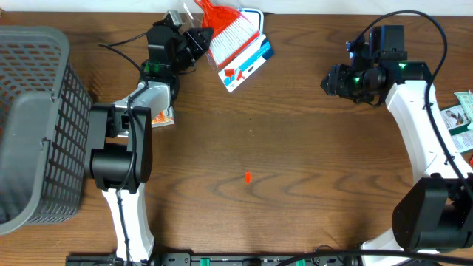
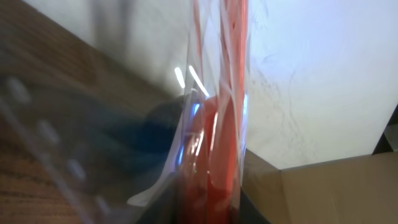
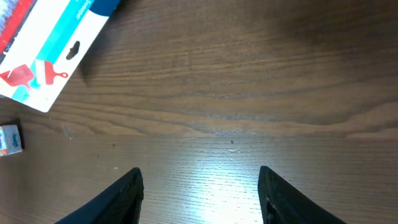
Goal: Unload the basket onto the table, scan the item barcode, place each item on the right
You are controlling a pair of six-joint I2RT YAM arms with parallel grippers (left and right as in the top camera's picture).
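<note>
A basket sits at the left edge of the worktop. A brush pack is held up at the far edge, a bit left of the middle. The left hand is just left of the pack and grips its side. A small box lies right of the basket, just beside the left arm. The right hand is well apart from the pack, on its right. Some packets lie at the right edge. A tiny scrap lies near the middle.

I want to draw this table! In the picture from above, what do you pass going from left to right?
First the basket → brush pack → right gripper → green packets.
</note>
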